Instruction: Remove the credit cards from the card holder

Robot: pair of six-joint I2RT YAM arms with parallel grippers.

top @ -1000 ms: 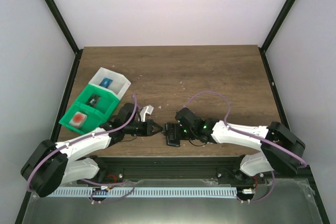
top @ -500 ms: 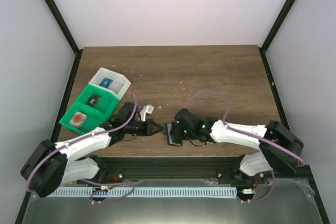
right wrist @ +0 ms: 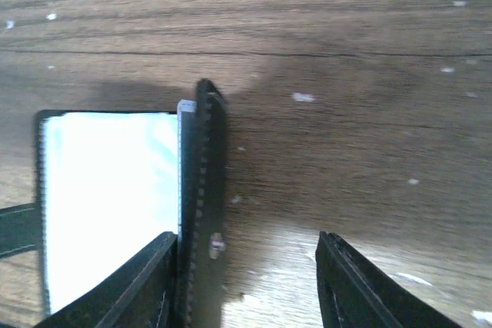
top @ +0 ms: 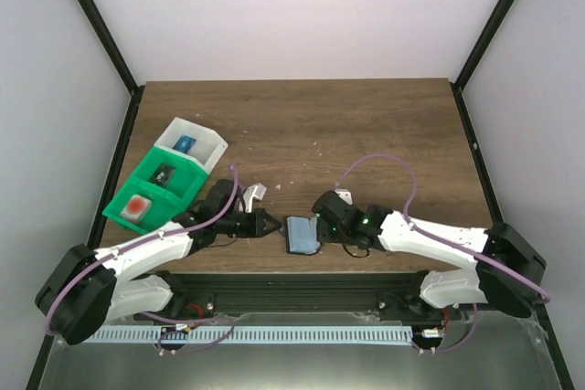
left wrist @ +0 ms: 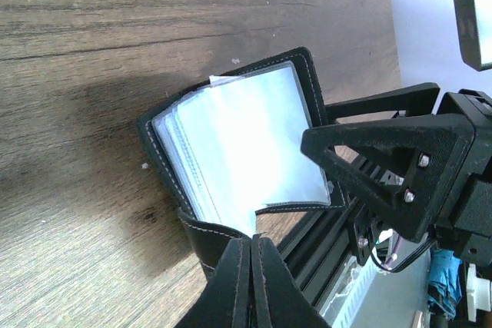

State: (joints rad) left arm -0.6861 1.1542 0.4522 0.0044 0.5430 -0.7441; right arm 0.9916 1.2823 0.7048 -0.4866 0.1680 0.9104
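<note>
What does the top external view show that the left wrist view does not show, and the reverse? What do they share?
Only the top external view: the green bin and the white bin at the left of the table, a small white piece beside the left arm, and both arms whole.
Only the left wrist view: the card holder shows its stitched black rim and clear layered sleeves; the left tool is closed, its tip at the holder's near edge.
Both: the open card holder held above the table between the left tool and the right tool.
</note>
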